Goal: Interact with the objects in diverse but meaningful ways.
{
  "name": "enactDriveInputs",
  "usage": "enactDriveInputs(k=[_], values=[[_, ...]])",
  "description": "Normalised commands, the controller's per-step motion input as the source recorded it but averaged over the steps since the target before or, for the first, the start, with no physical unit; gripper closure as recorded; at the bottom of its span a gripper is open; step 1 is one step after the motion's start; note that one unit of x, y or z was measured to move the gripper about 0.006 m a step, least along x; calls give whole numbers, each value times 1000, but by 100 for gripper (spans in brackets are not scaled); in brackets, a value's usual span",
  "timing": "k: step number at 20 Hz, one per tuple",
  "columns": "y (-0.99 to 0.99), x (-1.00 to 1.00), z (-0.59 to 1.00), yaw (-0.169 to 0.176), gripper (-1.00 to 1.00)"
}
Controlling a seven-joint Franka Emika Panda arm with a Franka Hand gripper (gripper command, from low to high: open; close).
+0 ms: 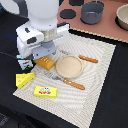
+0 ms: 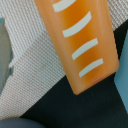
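Dark table (image 1: 107,95) carries a woven beige placemat (image 1: 97,60), and on it, under the white arm, lies the orange-brown bread loaf (image 1: 45,62); the wrist view shows the loaf's white slash marks close up, one end over the mat's edge. The jaws are spread, though whether they are still opening cannot be told. Just beside the loaf stands the milk carton (image 1: 24,62), its label unreadable. Nearer the camera sit the yellow holed cheese wedge (image 1: 24,79) and the flat yellow box (image 1: 46,91), its print too small to read. A round tan plate (image 1: 68,66) lies between a fork (image 1: 67,81) and a knife (image 1: 87,59). Beyond, a dark grey pot (image 1: 92,12) stands on a reddish board (image 1: 107,27)
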Motion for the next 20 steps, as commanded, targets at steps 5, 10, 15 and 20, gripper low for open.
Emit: enactDriveInputs(k=[5, 10, 15, 20], values=[[79, -27, 795, -25, -100], [318, 16, 837, -23, -100], [530, 172, 695, 0, -100], [614, 226, 438, 0, -100]])
